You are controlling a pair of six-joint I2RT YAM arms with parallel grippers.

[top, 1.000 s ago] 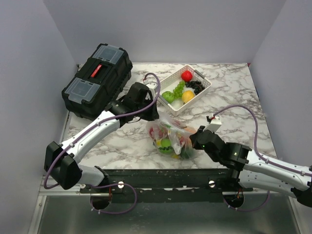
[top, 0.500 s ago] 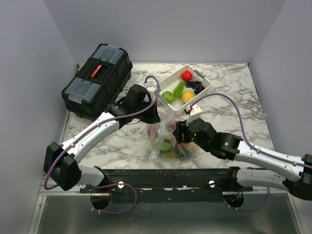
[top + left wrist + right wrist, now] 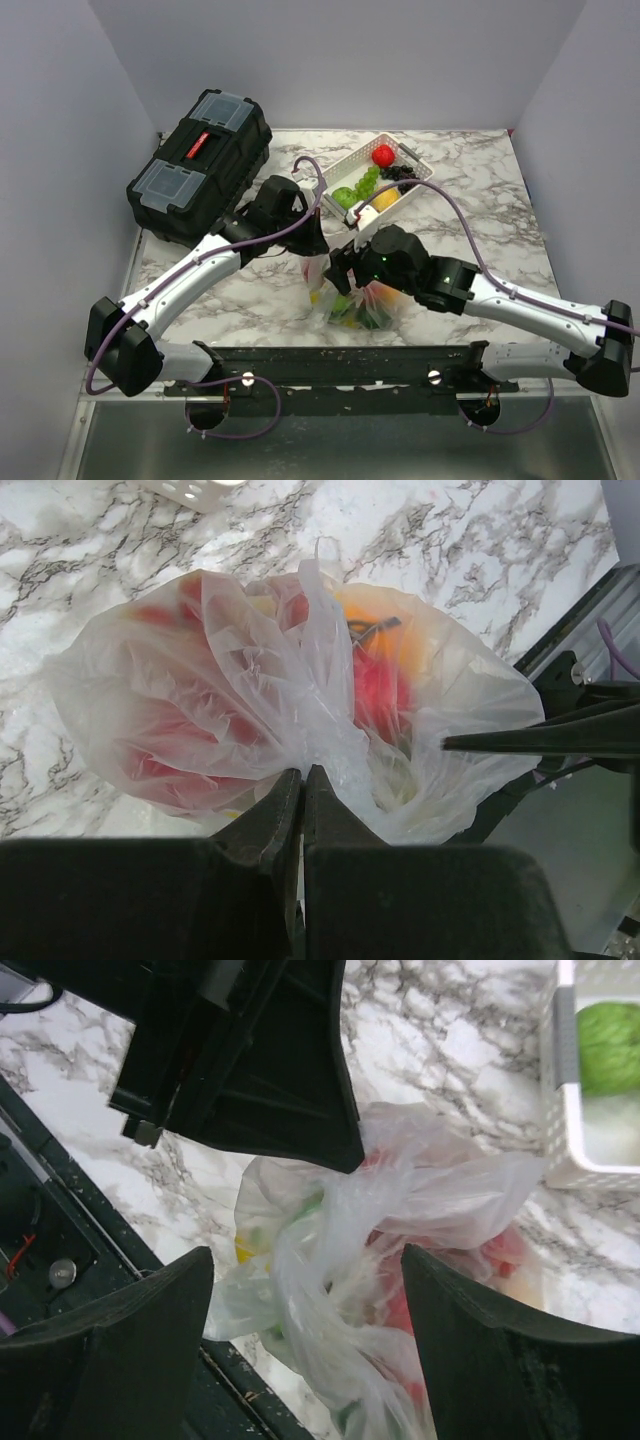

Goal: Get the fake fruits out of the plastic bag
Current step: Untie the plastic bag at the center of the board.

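The plastic bag (image 3: 352, 296) stands near the table's front edge, thin and see-through, bunched at the top. My left gripper (image 3: 302, 772) is shut on that gathered top and holds it up; in the top view the left gripper (image 3: 314, 240) sits just above the bag. Fake fruits show through the film: a red one (image 3: 375, 690), an orange one (image 3: 400, 630) and a green one (image 3: 343, 297). My right gripper (image 3: 305, 1260) stands open right over the bag (image 3: 400, 1250), its fingers on either side of a twisted fold, touching nothing that I can make out.
A white slotted basket (image 3: 353, 162) at the back holds more fruits, among them a green one (image 3: 610, 1045). A black toolbox (image 3: 200, 160) lies at the back left. The table's dark front rail (image 3: 330, 362) runs just below the bag.
My right gripper has opened and swung left from the bag's right side to above it. The left gripper has kept its pinch and the bag stands about as tall and wide as before.
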